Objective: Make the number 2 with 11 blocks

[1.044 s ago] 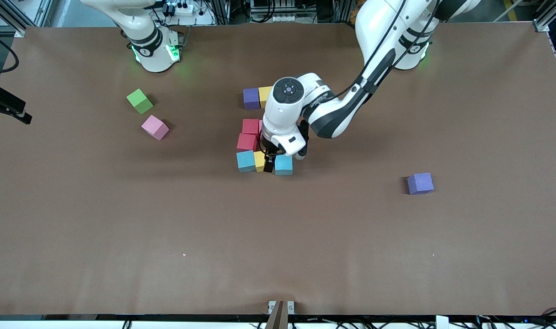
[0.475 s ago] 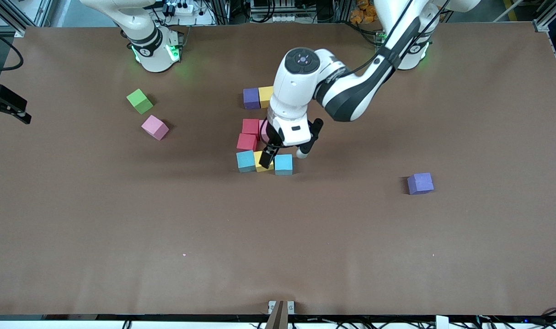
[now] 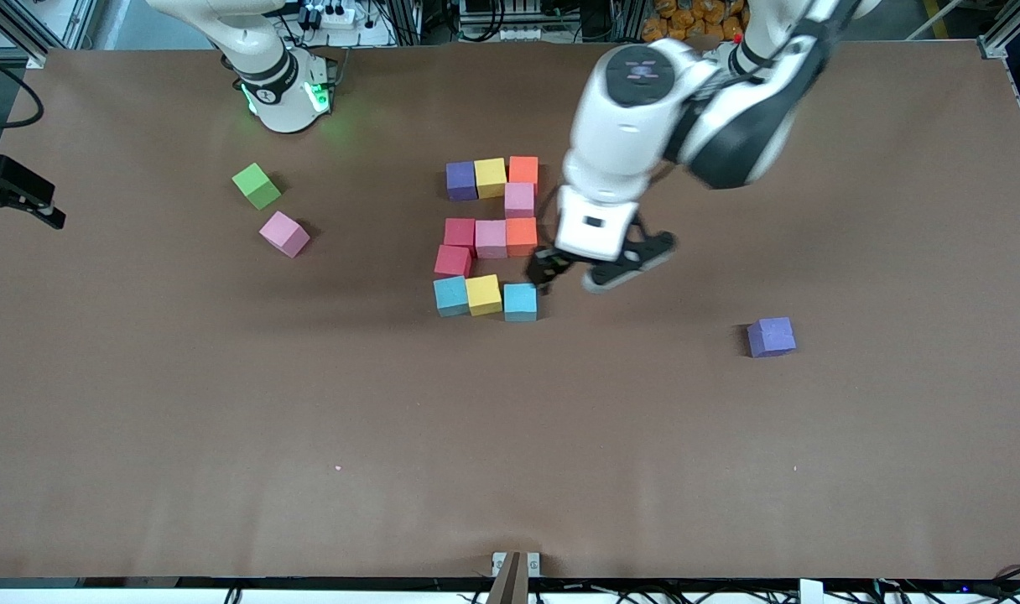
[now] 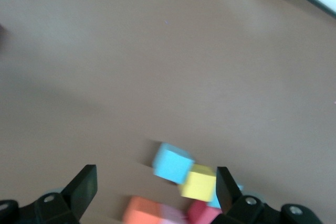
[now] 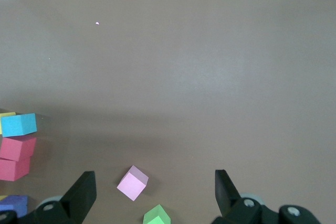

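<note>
Eleven blocks lie together as a blocky number 2 [image 3: 491,238] in the middle of the table. Its bar nearest the arms' bases is purple [image 3: 461,180], yellow and orange [image 3: 523,170]. A pink block [image 3: 519,200] joins it to a red, pink and orange bar. A red block [image 3: 452,261] joins that to a light blue [image 3: 450,295], yellow [image 3: 483,294] and light blue bar. My left gripper [image 3: 598,267] hangs open and empty over the table beside the digit; the left wrist view shows it [image 4: 156,174] above the light blue block [image 4: 172,162]. My right gripper [image 5: 153,182] is open and empty, above a loose pink block [image 5: 132,183].
A loose pink block [image 3: 284,233] and a green cube [image 3: 257,185] lie toward the right arm's end. A loose purple block [image 3: 771,336] lies toward the left arm's end, nearer the front camera than the digit. The right arm's base [image 3: 283,88] stands at the table's edge.
My left gripper has lifted off the yellow block in the bar farthest from the arms' bases and swung up toward its own end, uncovering the pink and orange blocks. The right arm has not moved.
</note>
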Robot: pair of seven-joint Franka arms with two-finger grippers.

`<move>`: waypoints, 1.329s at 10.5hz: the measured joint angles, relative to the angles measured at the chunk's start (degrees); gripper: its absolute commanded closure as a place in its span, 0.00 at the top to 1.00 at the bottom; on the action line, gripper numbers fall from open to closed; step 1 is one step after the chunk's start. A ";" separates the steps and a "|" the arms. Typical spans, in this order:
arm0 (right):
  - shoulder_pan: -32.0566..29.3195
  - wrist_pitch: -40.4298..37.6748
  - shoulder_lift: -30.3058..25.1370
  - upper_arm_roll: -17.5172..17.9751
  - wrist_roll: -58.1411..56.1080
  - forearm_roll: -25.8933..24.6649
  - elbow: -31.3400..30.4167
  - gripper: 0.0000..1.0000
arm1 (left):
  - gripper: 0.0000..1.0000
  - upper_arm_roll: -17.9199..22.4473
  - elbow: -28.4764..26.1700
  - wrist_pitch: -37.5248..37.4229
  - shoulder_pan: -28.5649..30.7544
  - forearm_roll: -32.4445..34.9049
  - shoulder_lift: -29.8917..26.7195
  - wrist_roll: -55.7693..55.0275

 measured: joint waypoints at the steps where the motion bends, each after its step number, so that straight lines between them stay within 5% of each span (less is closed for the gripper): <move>1: -0.16 -0.13 0.02 -0.05 -0.07 0.33 -0.02 1.00 | 1.00 0.91 0.07 -4.77 2.76 -1.44 -2.23 10.74; 5: -0.18 -0.57 0.36 0.00 -0.07 0.43 -0.05 1.00 | 1.00 5.17 0.16 -20.82 7.10 -1.80 -9.87 38.97; 8: -0.17 -1.28 0.69 0.03 -0.10 0.43 -0.21 1.00 | 1.00 6.43 0.46 -23.65 11.93 -1.79 -12.74 44.02; 12: -0.18 -1.36 1.14 0.05 -0.11 0.43 -0.16 1.00 | 1.00 2.06 0.54 -26.92 25.59 -2.87 -18.18 50.54; 14: -0.17 -1.29 1.13 0.09 -0.11 0.43 -0.12 1.00 | 1.00 2.08 0.61 -28.10 27.54 -3.05 -19.09 52.02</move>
